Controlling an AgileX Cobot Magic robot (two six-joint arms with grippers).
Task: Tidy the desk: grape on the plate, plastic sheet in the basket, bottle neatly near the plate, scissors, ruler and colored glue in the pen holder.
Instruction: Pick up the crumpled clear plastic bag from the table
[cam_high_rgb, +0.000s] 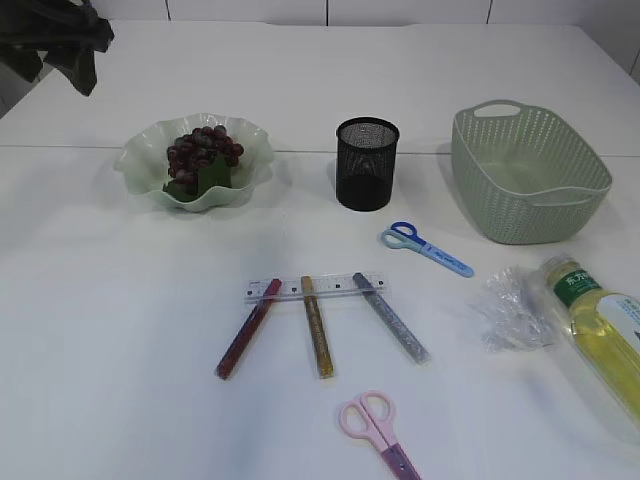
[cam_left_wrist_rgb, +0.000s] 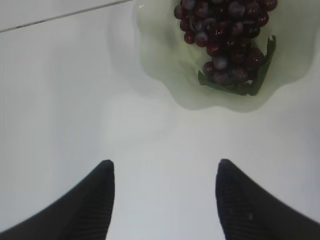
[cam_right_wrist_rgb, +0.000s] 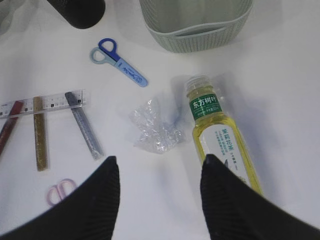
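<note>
The grapes (cam_high_rgb: 203, 152) are sitting on the plate (cam_high_rgb: 140, 165). Both grippers, left (cam_left_wrist_rgb: 164, 192) and right (cam_right_wrist_rgb: 159, 187), are hanging apart, holding nothing. The plastic sheet (cam_right_wrist_rgb: 156, 131) looks next, needing a gentle pinch.

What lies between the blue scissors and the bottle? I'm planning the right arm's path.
Only the crumpled plastic sheet, between the blue scissors and the bottle; clearest in the right wrist view.

Bottle (cam_high_rgb: 605, 330) base & pink scissors (cam_high_rgb: 378, 433) tips cut off by frame edge.
</note>
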